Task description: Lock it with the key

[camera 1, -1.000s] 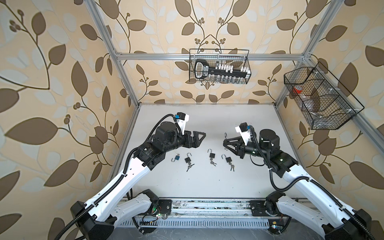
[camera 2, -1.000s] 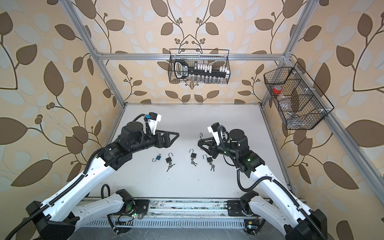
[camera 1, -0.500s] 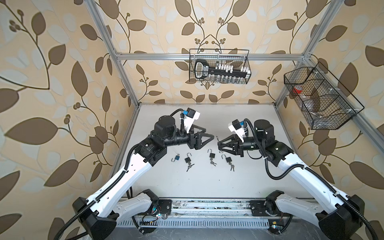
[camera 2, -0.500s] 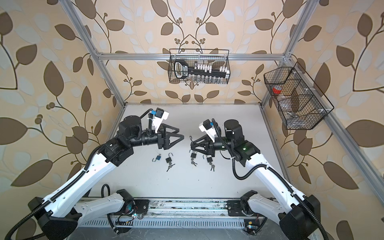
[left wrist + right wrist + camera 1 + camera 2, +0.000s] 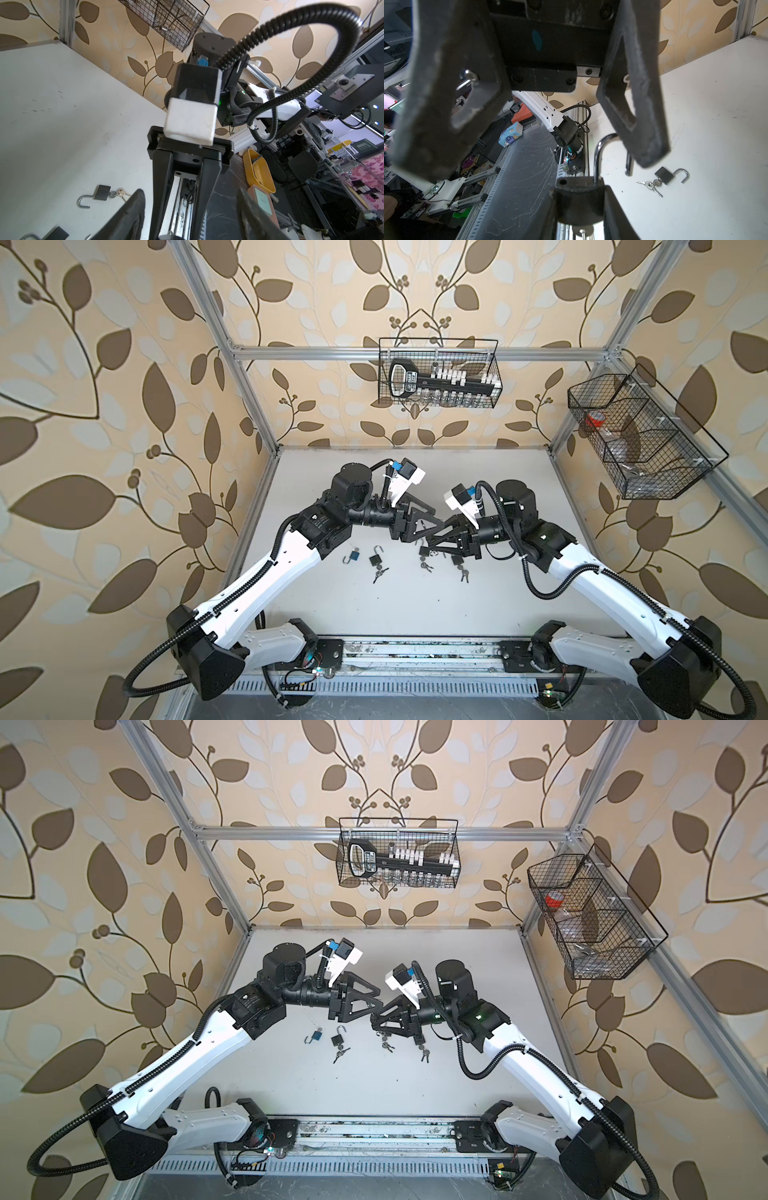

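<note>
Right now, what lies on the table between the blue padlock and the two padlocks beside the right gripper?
One black padlock, shackle open, keys attached, as both top views show.

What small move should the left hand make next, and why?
Probably close the left hand onto the open shackle to push it shut: the right hand grips the padlock by its body, and the left hand is open, close to the shackle.

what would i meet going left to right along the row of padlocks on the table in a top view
blue padlock → black padlock with open shackle → black padlock with keys, partly under the arms → rightmost black padlock with keys
</note>
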You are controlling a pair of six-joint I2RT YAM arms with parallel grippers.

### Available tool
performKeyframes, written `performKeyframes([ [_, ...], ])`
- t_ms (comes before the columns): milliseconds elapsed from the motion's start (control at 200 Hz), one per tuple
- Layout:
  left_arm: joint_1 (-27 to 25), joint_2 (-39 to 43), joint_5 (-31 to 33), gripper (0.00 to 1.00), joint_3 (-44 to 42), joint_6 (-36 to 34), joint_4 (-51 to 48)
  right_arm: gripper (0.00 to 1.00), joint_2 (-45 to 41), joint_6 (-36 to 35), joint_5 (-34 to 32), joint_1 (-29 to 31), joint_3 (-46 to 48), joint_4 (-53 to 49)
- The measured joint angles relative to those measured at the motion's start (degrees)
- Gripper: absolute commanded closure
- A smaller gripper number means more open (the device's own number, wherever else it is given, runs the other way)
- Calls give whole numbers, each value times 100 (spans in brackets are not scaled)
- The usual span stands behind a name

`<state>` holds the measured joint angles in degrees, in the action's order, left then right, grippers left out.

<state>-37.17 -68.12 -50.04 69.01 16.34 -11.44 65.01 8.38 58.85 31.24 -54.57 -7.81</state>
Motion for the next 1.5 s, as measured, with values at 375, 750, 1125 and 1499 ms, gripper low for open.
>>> performKeyframes([
  [375,0,61,-42,51,13,-190,-33,100,-369,101,-376,-42,4,20],
  [750,-2,151,221,65,13,-221,-133,100,-586,103,-378,-85,83,57],
  [1125,-2,151,251,76,13,-164,-140,100,-833,160,-391,-101,162,291],
  [1499,-2,153,264,84,11,-149,-149,100,-833,214,-509,-101,203,319],
])
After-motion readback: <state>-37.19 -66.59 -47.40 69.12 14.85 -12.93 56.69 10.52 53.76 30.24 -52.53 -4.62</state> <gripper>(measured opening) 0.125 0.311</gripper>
